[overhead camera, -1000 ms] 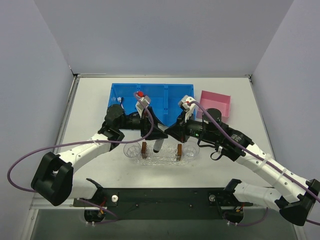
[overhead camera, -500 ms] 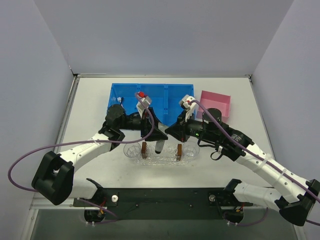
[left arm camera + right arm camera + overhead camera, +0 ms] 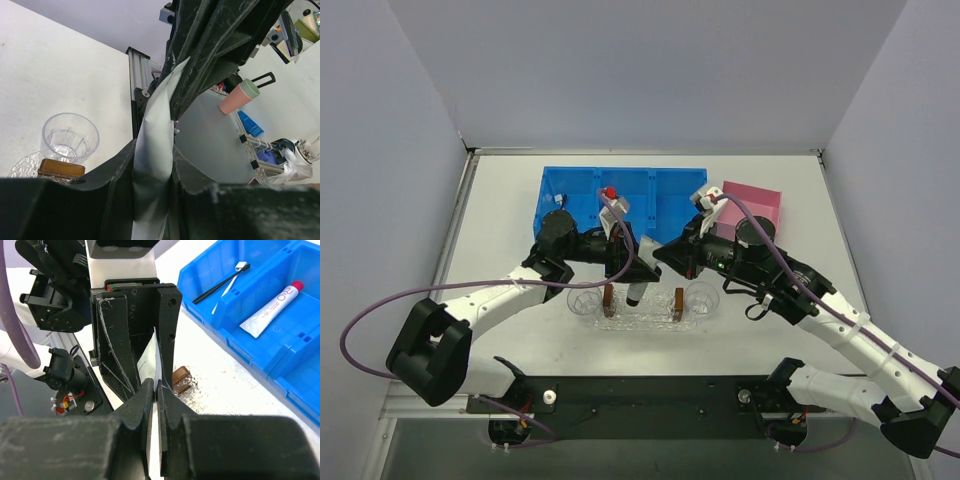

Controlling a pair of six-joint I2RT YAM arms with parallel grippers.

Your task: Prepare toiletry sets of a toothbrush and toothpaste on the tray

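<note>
The left arm reaches in from the left, and the left gripper [image 3: 628, 265] is closed around the body of a silvery-white toothpaste tube [image 3: 152, 150] - in the left wrist view both of its fingers press against the tube's sides. The tube hangs nearly upright with its dark cap pointing down. From above, the cap sits over the middle of the clear tray [image 3: 640, 318], though it is not clear whether it touches the tray. On the tray stand a clear cup [image 3: 70, 137] at the left end with a small brown block [image 3: 61, 167] just beside it, then the tube, then a second brown block [image 3: 678, 301] and a second clear cup [image 3: 701, 296] at the right end. The right gripper [image 3: 156, 385] meets the left one head-on. Its fingers are pressed together on the tube's thin flat end, so both grippers hold the same tube. Behind them is the blue bin [image 3: 575, 190]. In the right wrist view one compartment holds a black toothbrush [image 3: 220, 285] with something white beside it - too small to make out. The next compartment holds another toothpaste tube with a pink-red cap [image 3: 272, 307]. Just to the right of the bin sits the pink box [image 3: 752, 207].
</note>
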